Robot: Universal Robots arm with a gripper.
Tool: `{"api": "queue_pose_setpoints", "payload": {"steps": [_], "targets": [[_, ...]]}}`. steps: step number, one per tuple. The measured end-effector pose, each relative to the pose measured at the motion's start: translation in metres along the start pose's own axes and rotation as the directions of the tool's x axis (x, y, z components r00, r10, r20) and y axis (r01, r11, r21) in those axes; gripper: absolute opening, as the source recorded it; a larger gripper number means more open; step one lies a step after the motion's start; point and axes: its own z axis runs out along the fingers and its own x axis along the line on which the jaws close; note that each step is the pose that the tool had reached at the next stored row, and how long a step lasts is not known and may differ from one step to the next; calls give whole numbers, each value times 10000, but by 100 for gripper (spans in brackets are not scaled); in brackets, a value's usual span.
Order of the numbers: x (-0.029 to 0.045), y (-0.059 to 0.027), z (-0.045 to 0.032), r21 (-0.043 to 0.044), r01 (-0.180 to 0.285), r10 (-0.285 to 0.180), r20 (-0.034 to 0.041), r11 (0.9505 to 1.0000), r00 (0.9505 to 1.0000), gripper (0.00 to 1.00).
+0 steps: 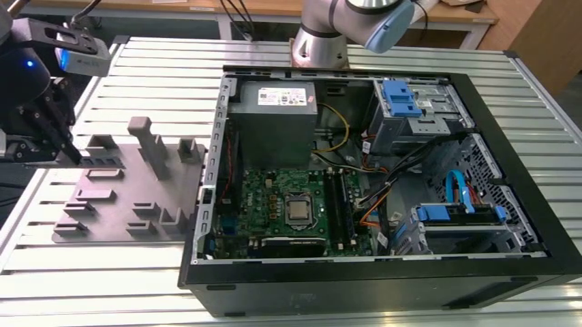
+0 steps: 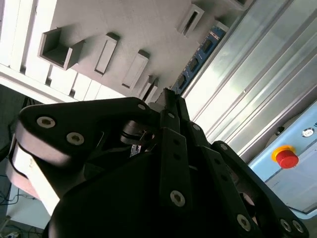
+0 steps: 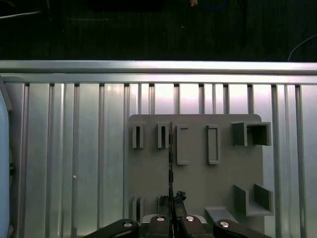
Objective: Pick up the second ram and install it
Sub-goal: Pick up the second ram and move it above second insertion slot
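Aluminium slatted table [image 3: 74, 148], wooden bench [image 1: 163, 8] behind, bears the grey fixture [image 3: 198, 188] where fingers [image 2: 173, 148] pinch the second ram [image 2: 205, 47]

Bright even light; glare on slatted table [image 3: 64, 148]; case [image 1: 364, 293] interior dim.

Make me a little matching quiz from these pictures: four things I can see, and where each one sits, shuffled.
Things:
1. second ram
2. motherboard
3. red button
4. grey fixture

Places:
a. on the ribbed metal table, beside the computer case
b. on a yellow base
c. inside the open computer case
d. on edge, at the grey fixture

Pairs: 1-d, 2-c, 3-b, 4-a.
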Motion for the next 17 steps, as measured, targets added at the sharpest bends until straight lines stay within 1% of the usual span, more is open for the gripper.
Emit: {"api": "queue_pose_setpoints", "payload": {"steps": [5, 9, 13, 17], "targets": [[-2, 3, -71, 0, 0, 0, 0, 10000, 10000, 11], [-4, 7, -163, 0, 0, 0, 0, 10000, 10000, 11], [-7, 12, -288, 0, 0, 0, -1, 10000, 10000, 11], [-11, 18, -436, -1, 0, 0, -1, 10000, 10000, 11]]}}
